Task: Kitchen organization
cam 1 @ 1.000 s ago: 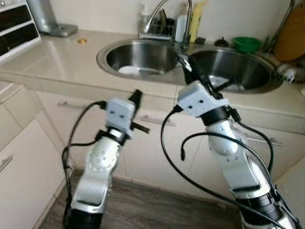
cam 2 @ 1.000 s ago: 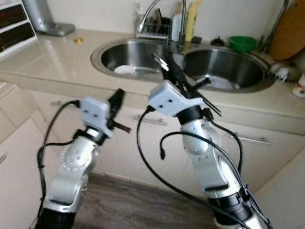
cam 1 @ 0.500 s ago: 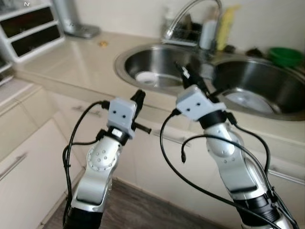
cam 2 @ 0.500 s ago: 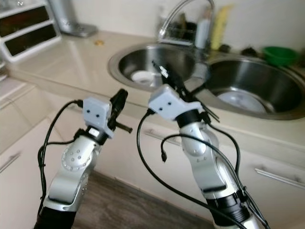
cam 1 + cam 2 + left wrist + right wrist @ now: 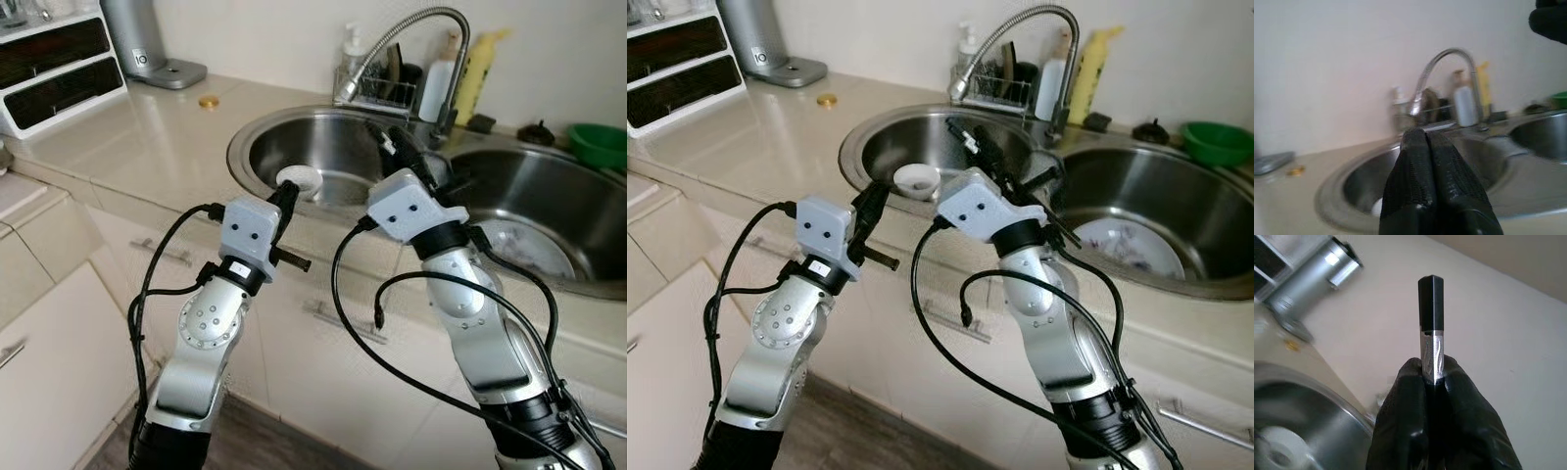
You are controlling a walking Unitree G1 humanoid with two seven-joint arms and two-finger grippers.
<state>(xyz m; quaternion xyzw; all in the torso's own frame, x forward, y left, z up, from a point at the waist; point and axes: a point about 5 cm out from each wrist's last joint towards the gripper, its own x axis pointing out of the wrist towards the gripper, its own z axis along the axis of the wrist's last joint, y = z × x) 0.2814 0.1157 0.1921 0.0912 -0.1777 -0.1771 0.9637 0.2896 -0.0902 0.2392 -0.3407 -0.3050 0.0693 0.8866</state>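
A slim utensil with a patterned silver shaft and a black end (image 5: 1431,328) is what you are holding in your right gripper (image 5: 1431,377): the two black fingers (image 5: 1400,406) are clenched on its silver part, and its long axis runs straight out along them, black tip leading. In the head views that gripper (image 5: 972,147) is raised in front of the counter edge, pointing up and away from you toward the left basin of the double stainless steel sink (image 5: 245,137), so the utensil aims over that basin toward the back wall. Your left gripper (image 5: 1426,139) has its fingers pressed together with nothing between them; it is lifted beside the right one, on your left, tip (image 5: 285,197) aimed at the same basin. A small white bowl (image 5: 918,178) lies in the left basin, and a white patterned plate (image 5: 1122,245) lies in the right basin. Behind the sink stand a curved coiled-steel faucet (image 5: 411,24), a wire rack (image 5: 377,90), a white bottle (image 5: 443,86) and a yellow bottle (image 5: 476,64). A green bowl (image 5: 1218,142) sits at the far right of the beige countertop (image 5: 127,137), and a small gold-coloured lid (image 5: 209,101) lies near a grey appliance base (image 5: 147,49).
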